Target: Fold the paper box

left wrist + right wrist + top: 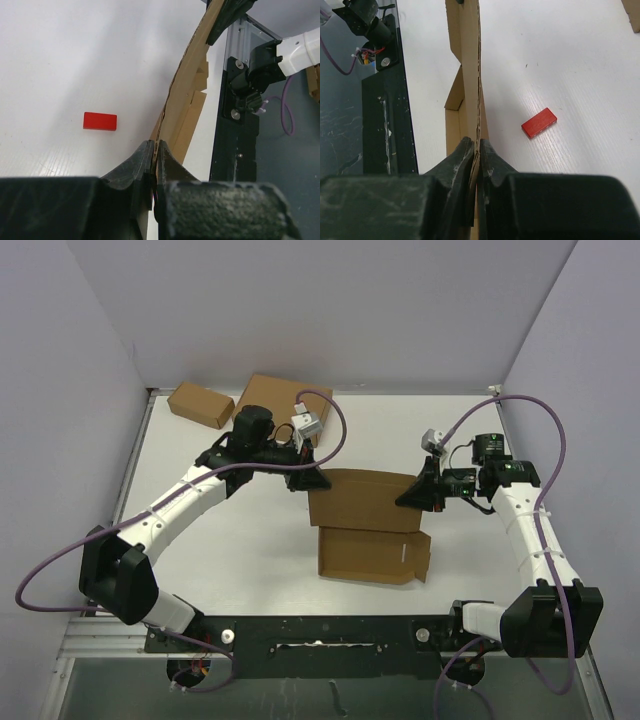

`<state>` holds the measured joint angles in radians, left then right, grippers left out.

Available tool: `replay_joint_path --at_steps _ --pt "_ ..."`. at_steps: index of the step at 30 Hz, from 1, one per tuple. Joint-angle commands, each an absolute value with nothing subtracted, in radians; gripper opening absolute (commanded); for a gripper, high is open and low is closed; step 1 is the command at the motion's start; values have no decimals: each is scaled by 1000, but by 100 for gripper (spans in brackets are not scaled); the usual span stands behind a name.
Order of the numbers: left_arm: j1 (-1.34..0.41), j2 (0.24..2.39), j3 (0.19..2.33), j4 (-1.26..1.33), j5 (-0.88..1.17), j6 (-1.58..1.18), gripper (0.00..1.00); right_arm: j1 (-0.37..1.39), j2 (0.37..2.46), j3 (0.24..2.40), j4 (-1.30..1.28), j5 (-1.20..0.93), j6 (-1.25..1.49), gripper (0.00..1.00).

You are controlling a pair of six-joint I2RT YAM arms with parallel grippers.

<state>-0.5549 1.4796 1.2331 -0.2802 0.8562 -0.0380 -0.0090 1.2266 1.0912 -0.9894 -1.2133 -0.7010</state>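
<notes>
Two robot arms grip the paper box (365,502) from opposite ends near the middle of the white table (230,540). The left gripper (308,480) is clenched on the left edge of the box's raised panel. The right gripper (408,496) is clamped on that panel's right edge, so the sheet spans the gap between them. In the left wrist view the two dark fingers (135,165) press together on the thin cardboard with no gap visible. From there the panel runs away edge-on in a gentle bow toward the opposite arm. The right wrist view shows the same hold from the other side. The fingers (492,160) are pinched onto the brown sheet at a perforated crease line, and the panel stands nearly upright beyond their tips. Seen from above, the near half of the box lies flat on the table toward the arm bases, with a notched flap at its right end. The held panel rises from the fold along its far side. A small red block (539,122) rests on the table behind the raised panel and apart from it (the overhead camera does not show it; only the wrist cameras do). At the far left corner of the table, well clear of both grippers, a larger cardboard box (275,395) sits just beside a small cardboard box (200,403).
</notes>
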Motion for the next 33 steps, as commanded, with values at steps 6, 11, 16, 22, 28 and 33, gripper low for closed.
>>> replay_joint_path --at_steps 6,11,16,22,28,33 --pt "-535 1408 1162 -103 849 -75 0 0 1201 1111 -984 -1265 -708 6" --pt "-532 1353 1105 -69 820 -89 0 0 1197 1103 -976 -1267 -704 17" --pt "-525 1283 1045 -59 777 -101 0 0 1185 1101 -975 -1262 -705 30" --pt "-503 1195 971 -49 745 -151 0 -40 1153 1095 -976 -1279 -705 40" --pt "-496 1126 883 -16 724 -208 0 -112 1111 1070 -971 -1332 -701 50" --pt "-494 1078 846 -16 692 -241 0 -149 1067 1033 -940 -1346 -675 58"
